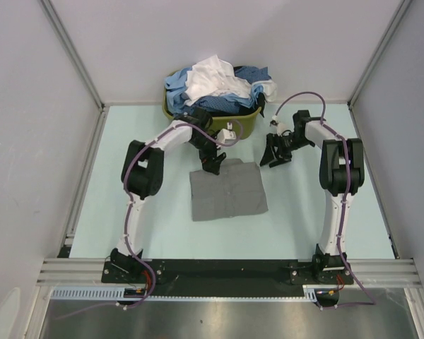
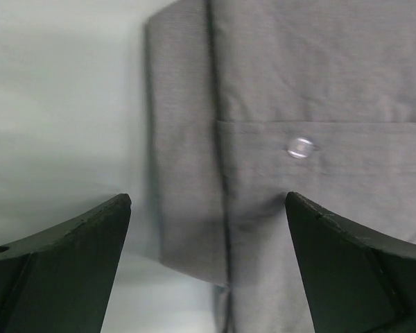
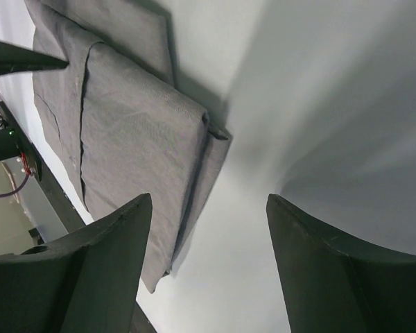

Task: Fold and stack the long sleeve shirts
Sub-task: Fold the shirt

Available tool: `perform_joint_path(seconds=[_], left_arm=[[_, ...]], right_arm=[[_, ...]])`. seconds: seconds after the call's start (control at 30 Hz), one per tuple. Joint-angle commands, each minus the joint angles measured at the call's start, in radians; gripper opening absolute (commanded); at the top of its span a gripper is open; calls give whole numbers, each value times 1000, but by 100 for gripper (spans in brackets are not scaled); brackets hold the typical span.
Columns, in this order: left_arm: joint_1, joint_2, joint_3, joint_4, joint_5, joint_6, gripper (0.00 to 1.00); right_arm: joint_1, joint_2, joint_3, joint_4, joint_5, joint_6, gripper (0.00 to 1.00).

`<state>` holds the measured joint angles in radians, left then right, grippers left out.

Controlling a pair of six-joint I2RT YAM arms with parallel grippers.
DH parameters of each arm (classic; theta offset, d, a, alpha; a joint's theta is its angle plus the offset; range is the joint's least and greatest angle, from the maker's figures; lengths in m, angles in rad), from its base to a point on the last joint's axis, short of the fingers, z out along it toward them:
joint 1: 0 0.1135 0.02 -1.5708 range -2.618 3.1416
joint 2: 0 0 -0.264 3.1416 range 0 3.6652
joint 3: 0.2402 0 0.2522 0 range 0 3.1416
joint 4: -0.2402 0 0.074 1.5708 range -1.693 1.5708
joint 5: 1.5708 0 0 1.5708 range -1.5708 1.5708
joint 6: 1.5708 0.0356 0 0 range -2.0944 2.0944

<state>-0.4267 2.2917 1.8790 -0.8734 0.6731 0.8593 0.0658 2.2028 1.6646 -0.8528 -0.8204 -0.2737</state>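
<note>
Grey shirt point(image 1: 228, 191) folded flat, mid table point(image 1: 113, 213), just before basket point(image 1: 246, 126) heaped with other shirts point(image 1: 215, 85). Left gripper point(image 1: 213, 166) spread over its far-left corner. Right gripper point(image 1: 274, 159) spread, empty, beside shirt.

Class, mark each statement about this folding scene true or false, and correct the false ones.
1. The grey shirt lies folded on the table. True.
2. The left tool is shut on the grey shirt. False: it is open, over the shirt's edge.
3. The basket holds a white shirt and blue shirts. True.
4. The right tool holds a white shirt. False: it is open and empty, over bare table beside the grey shirt.
</note>
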Motion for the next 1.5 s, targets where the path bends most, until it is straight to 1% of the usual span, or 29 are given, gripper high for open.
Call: perform_joint_path(seconds=[0.0,0.07,0.17,0.3,0.37,0.4,0.47,0.5,0.57,0.6,0.67,0.7,0.77,0.8,0.83,0.93,1.07,1.17,1.2,1.3,1.33,1.4,1.47], left_arm=[[-3,48,163,-122,-36,124,99],[-9,60,161,-150,-67,158,99],[-27,60,146,-168,-73,193,96],[-46,71,146,-242,-66,265,90],[-56,75,135,-254,-79,271,87],[-57,83,137,-254,-93,270,81],[-57,98,164,-253,-101,253,74],[-57,106,175,-256,-107,239,64],[-55,112,184,-256,-107,238,56],[-57,109,183,-250,-107,227,50],[-55,98,180,-236,-104,218,44],[-55,94,180,-230,-101,204,33],[-55,75,184,-208,-84,178,21],[-55,68,184,-200,-76,149,7],[-55,55,184,-188,-73,132,0],[-55,8,175,-187,-64,89,0],[-47,-78,120,-170,-52,29,0],[-38,-136,123,-150,-90,-20,0],[-38,-168,127,-142,-134,-26,0],[-37,-224,157,-134,-210,-34,0],[-37,-266,161,-125,-224,-36,0],[-44,-314,161,-125,-259,-20,0],[-73,-400,114,-121,-285,16,0]], right_arm=[[-8,-46,-16,24,-22,8,73],[-8,-45,-14,24,-25,8,73],[-14,-38,-14,26,-31,10,73],[-27,-31,-14,24,-34,5,73],[-30,-28,-11,21,-39,2,73],[-32,-29,-11,21,-40,1,73],[-35,-29,-11,20,-40,-4,73],[-37,-31,-11,18,-42,-5,73],[-40,-28,-12,15,-48,-9,73],[-40,-29,-9,14,-48,-10,73],[-41,-31,-14,12,-51,-15,73],[-43,-32,-17,12,-52,-16,73],[-44,-38,-20,9,-52,-18,73],[-44,-38,-23,9,-54,-19,73],[-46,-41,-29,11,-56,-21,73],[-49,-55,-49,12,-57,-25,73],[-54,-78,-80,23,-63,-24,73],[-57,-101,-98,29,-60,-22,73],[-58,-104,-101,29,-59,-22,73],[-58,-126,-103,23,-59,-27,73],[-84,-135,-103,20,-56,-28,73],[-96,-146,-103,3,-57,-35,73],[-126,-166,-106,-23,-63,-45,73]])
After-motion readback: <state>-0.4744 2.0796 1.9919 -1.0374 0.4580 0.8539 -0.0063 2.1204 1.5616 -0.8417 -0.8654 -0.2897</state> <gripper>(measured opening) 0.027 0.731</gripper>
